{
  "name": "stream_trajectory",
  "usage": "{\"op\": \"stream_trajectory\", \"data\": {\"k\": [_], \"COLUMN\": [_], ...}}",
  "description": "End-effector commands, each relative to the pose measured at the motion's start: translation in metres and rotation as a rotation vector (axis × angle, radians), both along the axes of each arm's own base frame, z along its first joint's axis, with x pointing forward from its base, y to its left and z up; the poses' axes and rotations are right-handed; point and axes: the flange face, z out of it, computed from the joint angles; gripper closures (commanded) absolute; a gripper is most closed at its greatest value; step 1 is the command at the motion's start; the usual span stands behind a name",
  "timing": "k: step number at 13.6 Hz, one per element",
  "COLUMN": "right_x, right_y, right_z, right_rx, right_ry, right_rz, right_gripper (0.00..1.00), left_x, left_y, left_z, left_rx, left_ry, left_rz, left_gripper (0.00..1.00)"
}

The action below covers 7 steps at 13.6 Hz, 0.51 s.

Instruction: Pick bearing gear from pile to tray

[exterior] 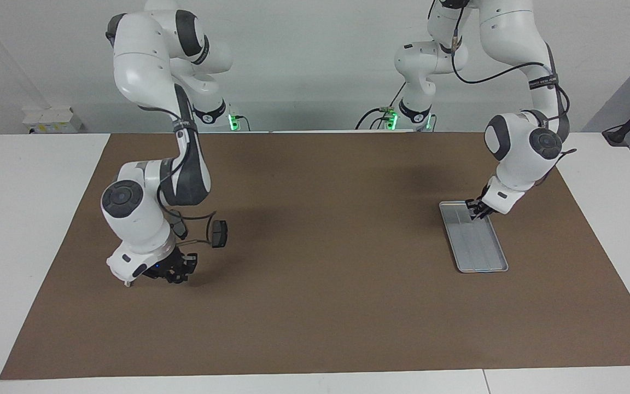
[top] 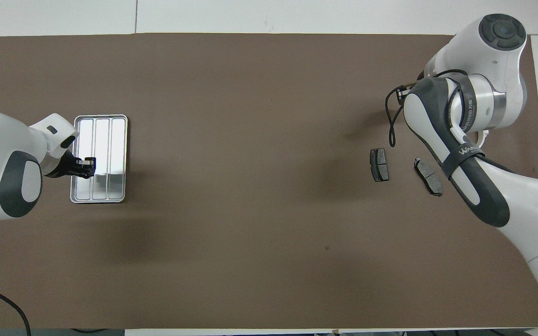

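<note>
The pile lies at the right arm's end of the table. It shows two dark brake pads (top: 379, 164) (top: 428, 176). My right gripper (exterior: 175, 271) hangs just over the pile, farther from the robots than the one brake pad (exterior: 218, 232) that the facing view shows. The overhead view hides this gripper under its own arm. The bearing gear is hidden. The silver tray (exterior: 482, 251) (top: 110, 140) lies at the left arm's end. My left gripper (exterior: 478, 209) (top: 87, 167) is shut low over the tray's nearer part, and I cannot tell if it holds anything.
A brown mat (exterior: 315, 306) covers most of the white table. A loop of black cable (top: 402, 91) hangs from the right arm's wrist above the pile.
</note>
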Motion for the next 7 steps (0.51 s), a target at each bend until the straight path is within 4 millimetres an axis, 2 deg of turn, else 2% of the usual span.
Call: {"op": "stream_trajectory", "data": {"k": [1,2,4,6,7], "right_x": [-0.03,-0.04,-0.068,-0.095,-0.105], "right_y": [0.053,0.077,0.141,0.208,0.233], "right_z": [0.074,0.093,0.122,0.129,0.131], "right_rx": [-0.017,-0.012,0.052,0.059,0.063], "right_ry": [0.049,0.061,0.082,0.081,0.074], "right_rz": [-0.064,-0.152,-0.308,-0.423,-0.485], "right_gripper": [1.0,1.0,1.0,1.0,1.0], "left_x": [-0.02,-0.021,-0.024,-0.031,-0.033], "left_y": [-0.003,-0.003,-0.003,-0.003,-0.003], "left_z": [0.002,0.001,-0.004,-0.013,-0.016], "left_rx": [-0.027,-0.027,-0.028,-0.027,-0.027], "left_ry": [-0.043,-0.049,-0.054,-0.057,-0.068], "left_rz": [0.008,0.01,0.011,0.01,0.011], "left_gripper": [0.9,0.9,0.9,0.9,0.9]}}
